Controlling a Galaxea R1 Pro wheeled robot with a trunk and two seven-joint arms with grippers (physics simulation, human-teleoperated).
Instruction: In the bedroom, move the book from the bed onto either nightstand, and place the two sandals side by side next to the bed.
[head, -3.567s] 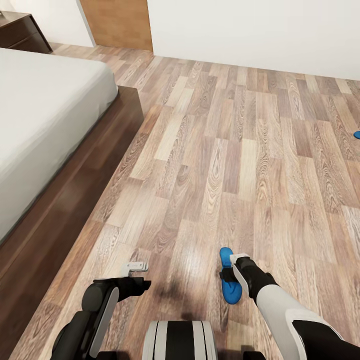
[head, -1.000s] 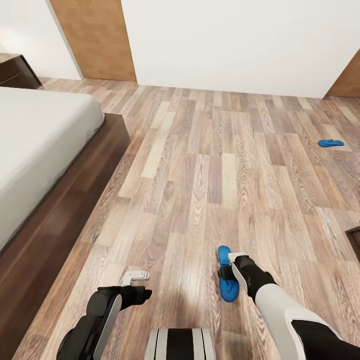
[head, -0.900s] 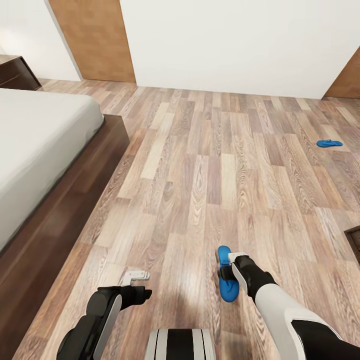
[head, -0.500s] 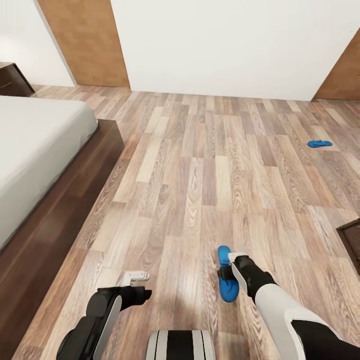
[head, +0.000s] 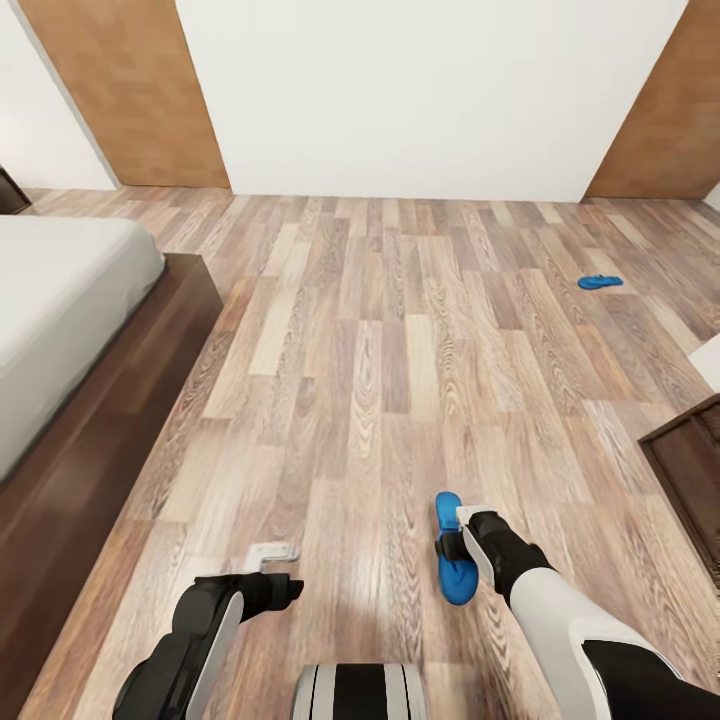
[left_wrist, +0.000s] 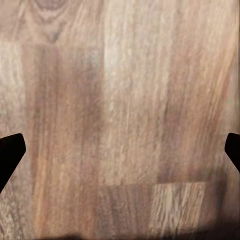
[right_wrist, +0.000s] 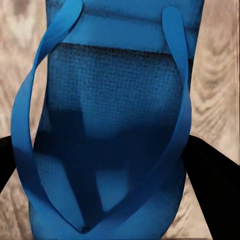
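My right gripper (head: 457, 545) is shut on a blue sandal (head: 454, 565), held low over the wood floor. In the right wrist view the sandal (right_wrist: 115, 125) and its straps lie between the two black fingers. The second blue sandal (head: 600, 282) lies on the floor far off to the right, near the wall. The bed (head: 60, 300), with its off-white mattress and dark frame, runs along the left. My left gripper (head: 272, 552) hangs open and empty over bare floor (left_wrist: 120, 100). The book is out of view.
A sliver of dark cabinet (head: 8, 190), possibly the nightstand, shows at the left edge beyond the bed. Another dark wood piece (head: 690, 480) stands at the right edge. White wall and brown door panels (head: 130, 100) close the far side. Open floor lies between.
The whole view has swung right: the bed slid toward the left edge, and the far sandal and right-hand dark furniture came in. Both arms keep their pose, sandal still held.
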